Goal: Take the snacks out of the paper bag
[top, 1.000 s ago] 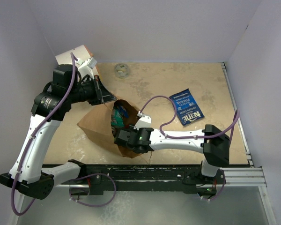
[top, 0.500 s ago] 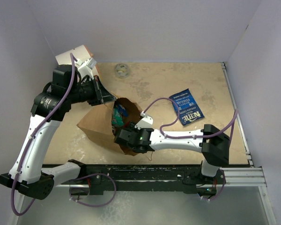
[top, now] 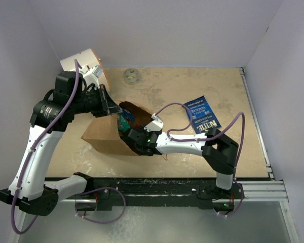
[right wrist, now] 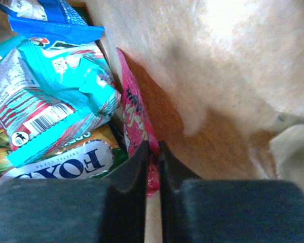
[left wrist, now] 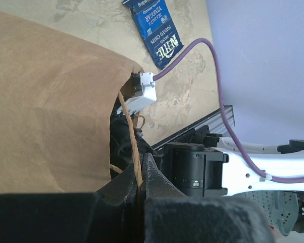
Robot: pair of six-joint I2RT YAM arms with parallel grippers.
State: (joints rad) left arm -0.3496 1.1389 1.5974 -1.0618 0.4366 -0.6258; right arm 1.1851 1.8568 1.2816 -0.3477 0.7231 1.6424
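The brown paper bag (top: 102, 135) lies on its side, mouth towards the right. My left gripper (top: 109, 106) is shut on its twine handle (left wrist: 132, 147) at the mouth's upper edge; the bag's wall fills the left half of the left wrist view (left wrist: 50, 101). My right gripper (top: 128, 135) reaches into the mouth. In the right wrist view it (right wrist: 153, 154) is shut on the edge of a pink-red packet (right wrist: 133, 114) standing against the bag's inner wall (right wrist: 218, 76). Beside it lie a teal-and-red packet (right wrist: 55, 83), a blue packet (right wrist: 53, 17) and a green-and-yellow packet (right wrist: 66, 162). Another blue packet (top: 201, 115) lies on the table to the right.
A white cylinder with an orange rim (top: 83, 61) stands at the back left, behind my left arm. A small grey ring (top: 131, 76) lies near the back wall. The table's metal rail (top: 263, 190) runs along the near edge.
My right gripper has pushed further back and deeper into the bag. The left gripper has barely moved and still holds the handle.
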